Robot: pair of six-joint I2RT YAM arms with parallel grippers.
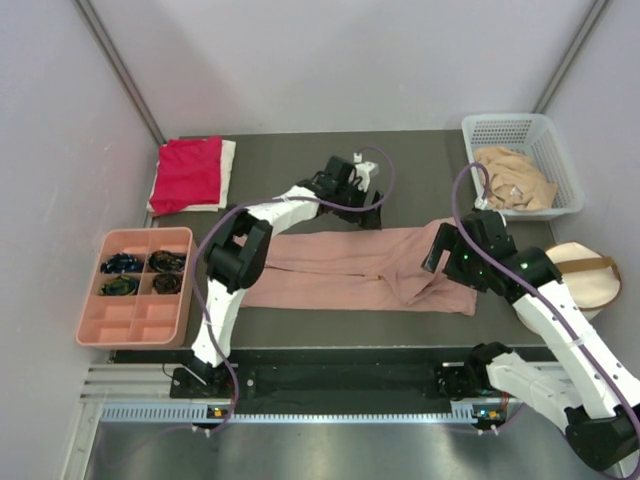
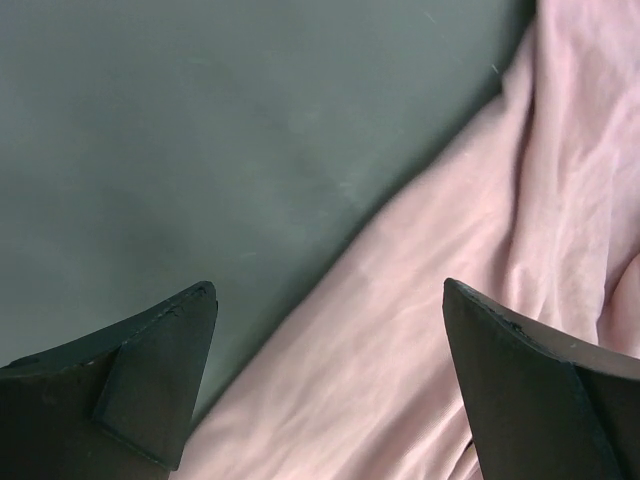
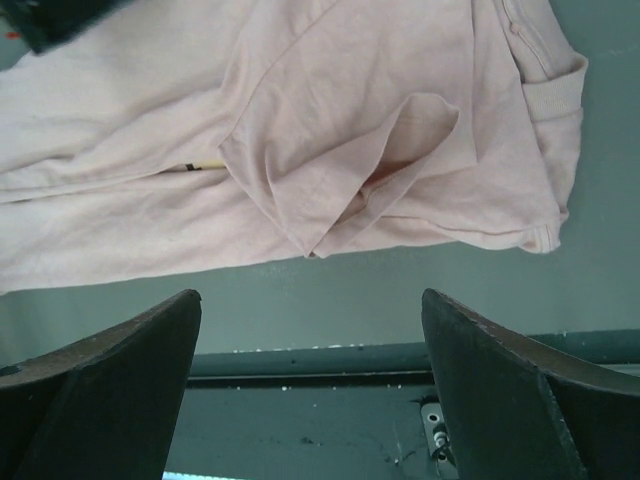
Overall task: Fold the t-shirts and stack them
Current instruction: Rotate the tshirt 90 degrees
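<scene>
Pink shirt (image 1: 350,270) lies mid-table, long axis left-right. Left gripper (image 2: 328,285): jaws apart, empty, over its far edge. Right gripper (image 3: 310,293): jaws apart, empty, high above the shirt's right part.

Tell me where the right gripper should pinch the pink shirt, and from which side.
Probably the folded point on the near edge of the pink shirt, coming in low from the robot's side. Elsewhere the cloth lies flat on the table, but that point is doubled and looks slightly lifted, and the open right gripper faces it.
</scene>
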